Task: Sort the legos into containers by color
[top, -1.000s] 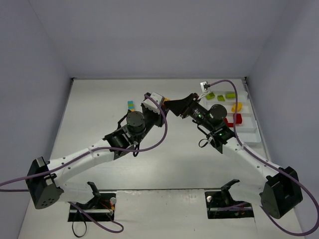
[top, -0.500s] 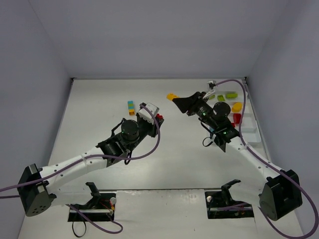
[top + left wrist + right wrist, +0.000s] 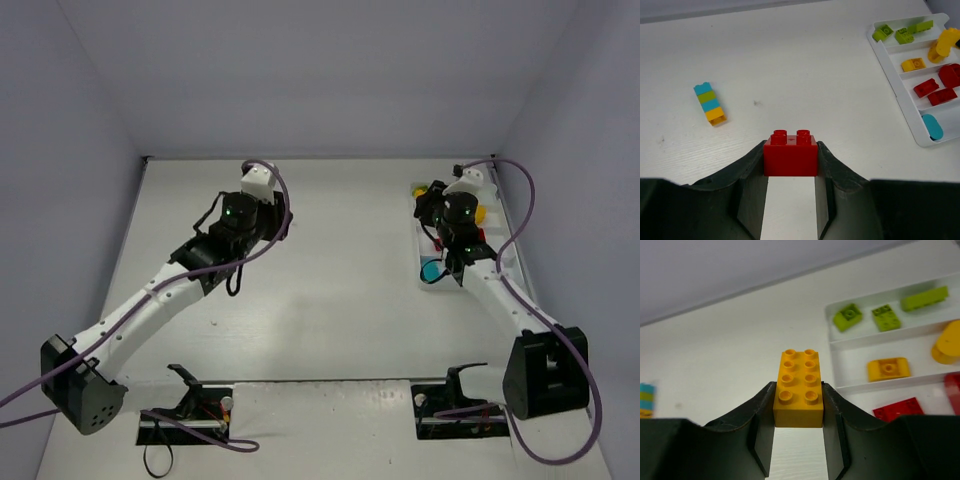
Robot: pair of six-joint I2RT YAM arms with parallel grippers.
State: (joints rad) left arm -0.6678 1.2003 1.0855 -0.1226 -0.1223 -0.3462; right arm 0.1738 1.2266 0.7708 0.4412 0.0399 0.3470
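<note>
White matte table, pale lavender walls; left gripper clamps red brick, right gripper clamps yellow-orange brick; sorted legos in white tray, striped stack on table.

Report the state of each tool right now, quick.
Left tool: closed, holding the red lego.
Right tool: closed, holding the yellow-orange lego.

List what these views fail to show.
Top view: the red brick and stacked bricks sit hidden under the left arm; the orange brick partly under the right arm.
Left wrist: tray cut by right edge.
Right wrist: stack cropped, blurred at left edge.
</note>
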